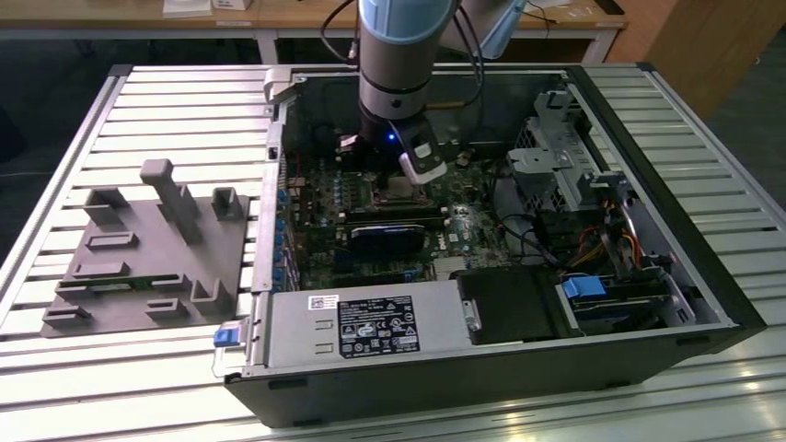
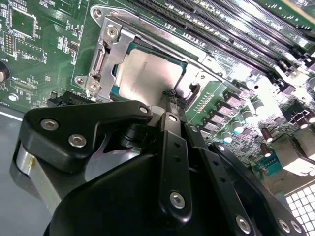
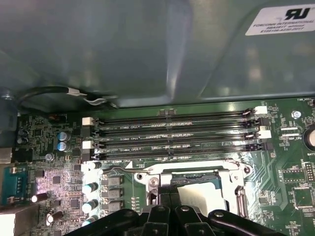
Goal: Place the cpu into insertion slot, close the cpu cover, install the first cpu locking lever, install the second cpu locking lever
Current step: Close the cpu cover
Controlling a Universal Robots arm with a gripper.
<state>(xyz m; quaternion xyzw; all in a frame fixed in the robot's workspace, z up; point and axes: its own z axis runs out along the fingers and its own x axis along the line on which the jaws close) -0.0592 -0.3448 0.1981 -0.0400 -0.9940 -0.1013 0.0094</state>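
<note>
silver-grey, found cpu (image 2: pixel 147 73) seated in insertion slot (image 3: pixel 194 173), cpu cover (image 2: pixel 101 56) seemingly down, locking levers (image 2: pixel 195 91) likely left, gripper (image 2: pixel 172 96) closed empty.

Slatted metal table (image 1: pixel 110 387), wood desk (image 1: pixel 307 18) in bg, dark floor (image 1: pixel 74 64), wood panel (image 1: pixel 700 46)

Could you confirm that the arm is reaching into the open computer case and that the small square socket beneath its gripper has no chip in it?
Not quite: it is occupied. In the second wrist view the small flat square cpu with a silver-grey metal top sits in the silver-rimmed insertion slot, right by the gripper. The rest holds.
</note>
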